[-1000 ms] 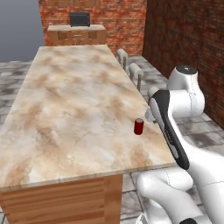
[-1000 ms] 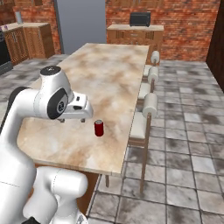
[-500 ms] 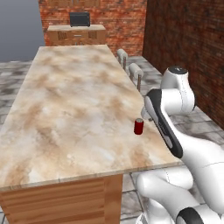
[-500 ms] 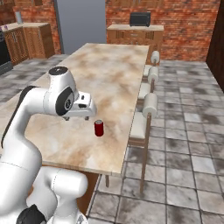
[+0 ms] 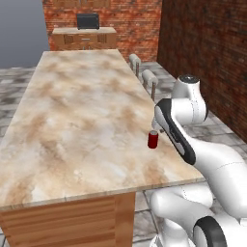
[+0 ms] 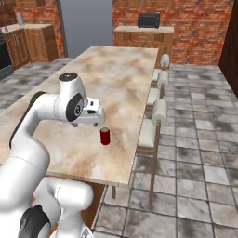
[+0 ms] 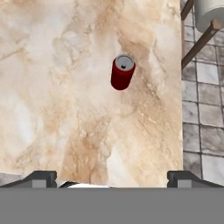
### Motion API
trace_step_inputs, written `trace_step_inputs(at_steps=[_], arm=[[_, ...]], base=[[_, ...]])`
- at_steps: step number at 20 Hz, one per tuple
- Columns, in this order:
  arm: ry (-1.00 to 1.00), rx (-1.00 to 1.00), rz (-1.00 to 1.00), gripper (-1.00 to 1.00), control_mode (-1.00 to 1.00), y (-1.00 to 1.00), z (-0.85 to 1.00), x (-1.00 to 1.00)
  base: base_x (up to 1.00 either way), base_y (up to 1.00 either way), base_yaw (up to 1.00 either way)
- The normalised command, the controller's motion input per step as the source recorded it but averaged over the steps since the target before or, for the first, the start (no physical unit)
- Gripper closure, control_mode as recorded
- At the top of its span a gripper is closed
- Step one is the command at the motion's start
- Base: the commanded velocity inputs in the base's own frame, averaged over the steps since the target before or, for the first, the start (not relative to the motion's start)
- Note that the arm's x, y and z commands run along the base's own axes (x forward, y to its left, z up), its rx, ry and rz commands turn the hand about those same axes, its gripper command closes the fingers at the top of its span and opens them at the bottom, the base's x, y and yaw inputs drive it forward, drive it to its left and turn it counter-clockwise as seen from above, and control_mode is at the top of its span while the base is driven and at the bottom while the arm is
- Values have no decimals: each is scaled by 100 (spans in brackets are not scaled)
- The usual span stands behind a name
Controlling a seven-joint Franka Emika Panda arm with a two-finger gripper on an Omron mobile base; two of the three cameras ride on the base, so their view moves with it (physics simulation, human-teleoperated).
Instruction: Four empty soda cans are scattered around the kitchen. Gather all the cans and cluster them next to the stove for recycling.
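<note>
A red soda can is seen standing upright on the beige marbled island counter, near the counter's long edge on the side where the white-seated stools are lined up, and towards the end of the counter nearest the robot. Nothing else is seen on the counter close to the can. The stove cannot be made out with certainty, so the can is judged to be well apart from where it must end up.

The gripper is held above the counter with its jaws spread fully wide and nothing between them. In the hand view the can lies ahead of the fingertips, apart from them and untouched.

An empty can of this kind is judged to be very light, thin-walled and smooth. It would be tipped or skidded across the marbled top by any sideways nudge, and dented by a hard squeeze. A hold across the cylindrical side wall, about mid-height, is judged best, with the can centred between the pads so that both touch at once. The silver top offers no useful purchase. Only moderate closing force should be needed.
</note>
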Motion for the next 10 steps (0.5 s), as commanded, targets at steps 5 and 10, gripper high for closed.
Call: trace_step_inputs(at_steps=[5, 10], arm=[[0, 1, 0, -100, -100, 0, -17, 34], [0, 0, 0, -100, -100, 0, -25, 29]], base=[[0, 0, 0], [0, 0, 0]])
